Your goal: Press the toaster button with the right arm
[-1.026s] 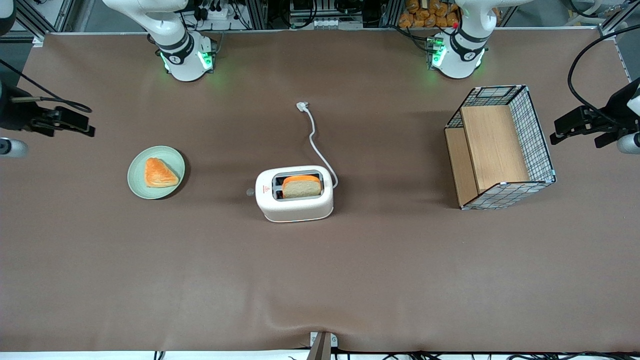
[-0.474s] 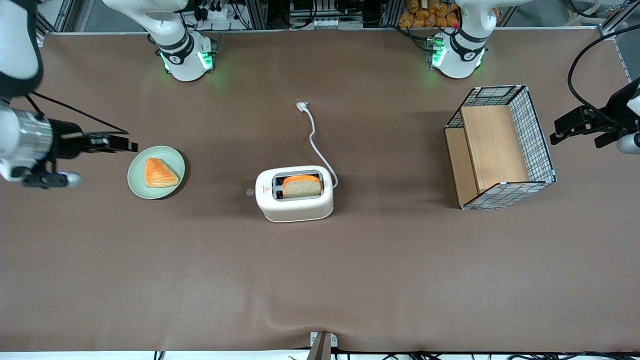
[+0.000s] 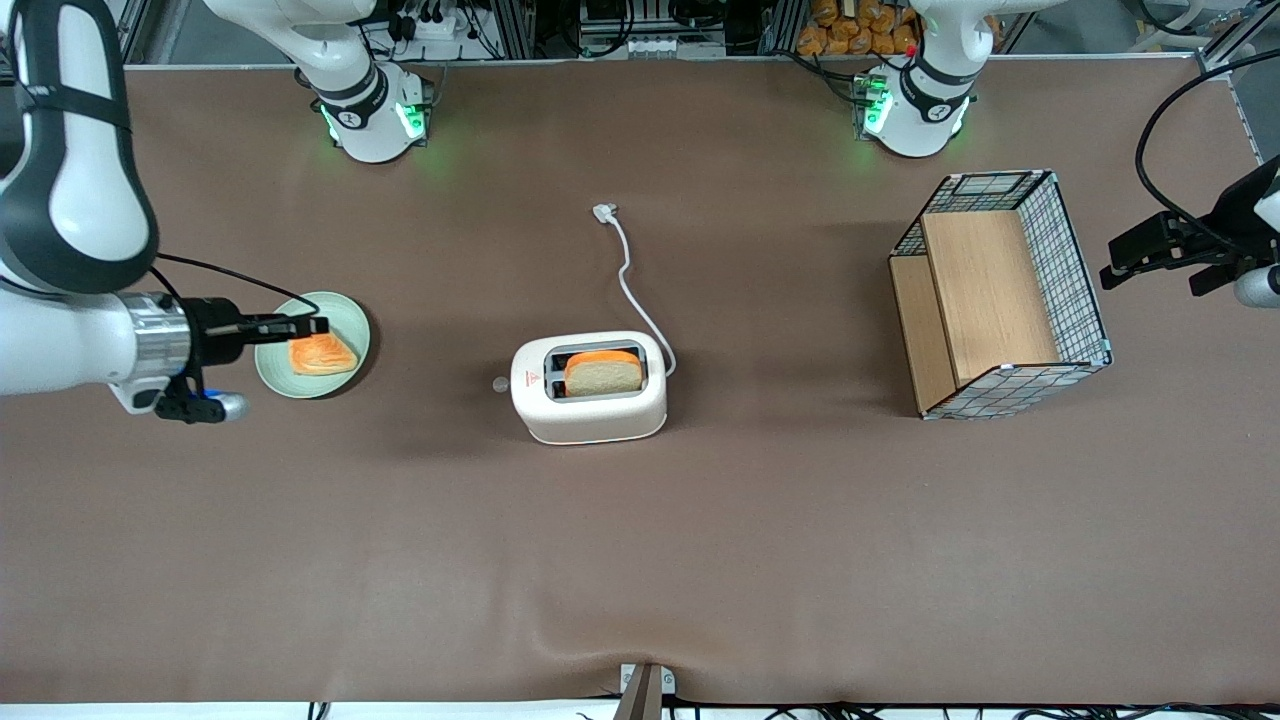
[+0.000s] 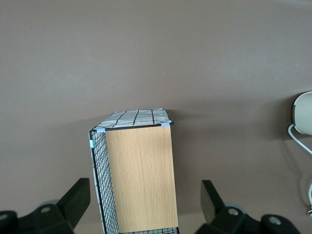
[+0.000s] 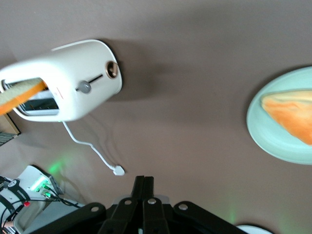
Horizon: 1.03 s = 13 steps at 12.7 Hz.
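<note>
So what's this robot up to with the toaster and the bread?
The right arm is reaching over the table toward the toaster to press the toaster button, the small grey knob on its narrow end. It is not there yet: the gripper, fingers shut, hangs over the green plate with a pastry, toward the working arm's end of the table. A bread slice stands in the toaster, and its plug lies loose on the table.
</note>
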### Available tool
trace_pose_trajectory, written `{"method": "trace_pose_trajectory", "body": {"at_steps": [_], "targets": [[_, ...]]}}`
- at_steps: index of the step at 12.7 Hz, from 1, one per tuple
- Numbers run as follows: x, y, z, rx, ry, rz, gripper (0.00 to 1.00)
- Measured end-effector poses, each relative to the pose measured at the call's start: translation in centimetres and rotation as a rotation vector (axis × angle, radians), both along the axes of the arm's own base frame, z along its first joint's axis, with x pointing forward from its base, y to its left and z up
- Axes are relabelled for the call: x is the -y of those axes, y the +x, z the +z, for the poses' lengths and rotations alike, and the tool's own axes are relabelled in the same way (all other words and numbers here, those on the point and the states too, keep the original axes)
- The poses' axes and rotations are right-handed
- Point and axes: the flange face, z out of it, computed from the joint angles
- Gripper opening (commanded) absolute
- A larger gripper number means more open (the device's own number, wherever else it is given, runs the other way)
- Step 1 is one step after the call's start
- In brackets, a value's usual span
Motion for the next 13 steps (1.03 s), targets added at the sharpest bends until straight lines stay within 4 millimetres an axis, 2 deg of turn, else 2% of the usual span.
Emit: {"method": "trace_pose_trajectory", "body": {"at_steps": [3,5,8,11,13], "targets": [[-4.4,0.4,-3.0,0.054,0.029,-0.015,0.00],[-6.2,0.0,-5.6,0.067,0.046,-0.031,0.00],[-6.9,-0.7,-8.9,0.069,0.078,-0.055,0.00],[-7.2,-0.5,-10.5,0.061,0.121,-0.090,0.00],[-8.0,-0.3,-10.8,0.079,0.131,-0.101,0.00]]}}
